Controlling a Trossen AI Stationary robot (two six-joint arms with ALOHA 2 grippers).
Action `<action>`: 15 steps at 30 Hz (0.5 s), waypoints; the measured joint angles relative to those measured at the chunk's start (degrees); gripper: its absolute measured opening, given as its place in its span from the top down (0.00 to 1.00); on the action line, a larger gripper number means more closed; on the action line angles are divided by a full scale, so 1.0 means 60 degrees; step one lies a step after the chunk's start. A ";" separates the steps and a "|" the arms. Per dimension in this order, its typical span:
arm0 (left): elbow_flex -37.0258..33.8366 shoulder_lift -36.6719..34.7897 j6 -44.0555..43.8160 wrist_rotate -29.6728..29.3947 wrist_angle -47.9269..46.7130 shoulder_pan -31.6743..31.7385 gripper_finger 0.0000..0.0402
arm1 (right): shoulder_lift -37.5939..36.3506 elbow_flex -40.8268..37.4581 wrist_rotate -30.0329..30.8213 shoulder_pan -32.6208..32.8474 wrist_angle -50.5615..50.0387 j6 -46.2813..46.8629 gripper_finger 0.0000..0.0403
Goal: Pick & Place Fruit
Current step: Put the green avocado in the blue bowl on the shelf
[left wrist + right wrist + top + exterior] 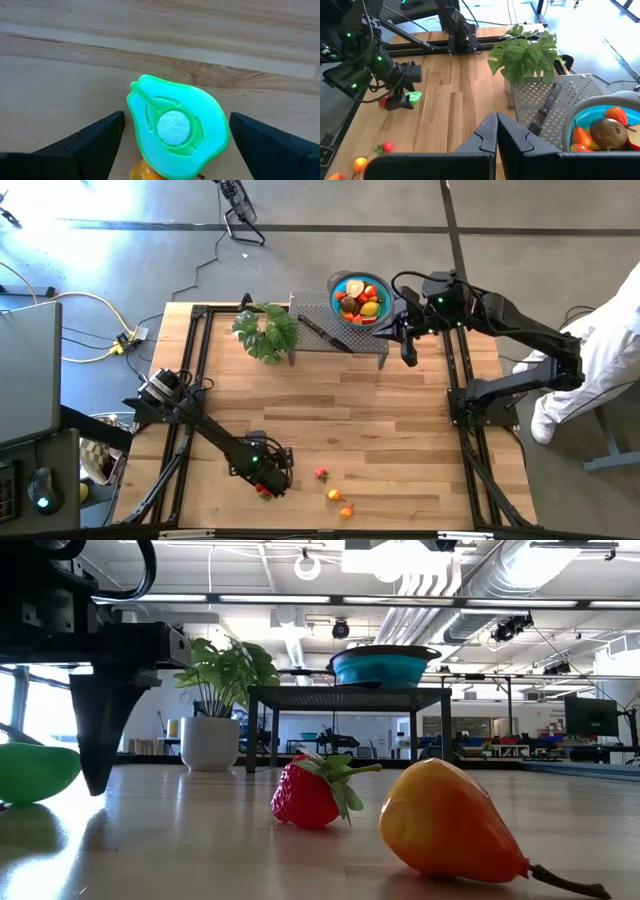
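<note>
A green fruit half [175, 132] lies cut face up on the wooden table, a white round patch in its middle. An orange piece [141, 172] shows at its edge. My left gripper [176, 118] stands open, pointing down over it, one finger [87, 145] on each side without touching; it also shows near the table's near edge [268, 475]. A strawberry [321, 475] and two orange-yellow fruits [335, 495] lie to its right. My right gripper [496, 134] hangs shut in the air beside the blue bowl [345, 283] of fruit.
The bowl stands on a perforated metal rack [340, 340] at the table's far side, with a black-handled knife [322, 333] and a leafy plant [266, 330] beside it. A red piece [382, 101] lies by my left gripper. A person in white [600, 350] stands right of the table.
</note>
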 joint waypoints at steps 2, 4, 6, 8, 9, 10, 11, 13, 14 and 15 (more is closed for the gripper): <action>-0.0006 0.0004 0.0000 -0.0006 -0.0020 -0.0003 0.16 | 0.0000 0.0000 0.0001 0.0000 0.0000 0.0001 0.99; -0.0010 0.0011 0.0000 -0.0004 -0.0038 -0.0003 0.20 | 0.0000 0.0000 0.0004 0.0000 -0.0004 0.0000 0.99; -0.0017 0.0014 0.0000 -0.0003 -0.0061 -0.0003 0.25 | 0.0000 0.0000 0.0000 0.0000 -0.0004 0.0004 0.99; -0.0017 0.0018 0.0000 -0.0001 -0.0090 -0.0005 0.30 | 0.0000 0.0000 0.0004 0.0000 -0.0004 0.0004 0.99; -0.0019 0.0018 0.0000 -0.0001 -0.0108 -0.0008 0.32 | 0.0000 0.0000 0.0002 0.0000 -0.0004 0.0004 0.99; -0.0021 0.0022 0.0000 -0.0001 -0.0129 -0.0010 0.34 | 0.0000 0.0000 -0.0004 0.0000 -0.0004 0.0004 0.99; -0.0021 0.0022 -0.0004 0.0001 -0.0153 -0.0010 0.36 | 0.0000 0.0000 -0.0004 0.0000 -0.0004 0.0004 0.99; -0.0021 0.0025 -0.0019 0.0003 -0.0193 -0.0010 0.40 | 0.0000 0.0000 -0.0007 0.0000 -0.0007 0.0004 0.99; -0.0021 0.0026 -0.0022 0.0002 -0.0199 -0.0010 0.41 | 0.0000 0.0000 -0.0007 0.0000 -0.0007 0.0004 0.99; -0.0021 0.0029 -0.0022 -0.0001 -0.0203 -0.0010 0.42 | 0.0000 0.0000 -0.0007 0.0000 -0.0007 0.0004 0.99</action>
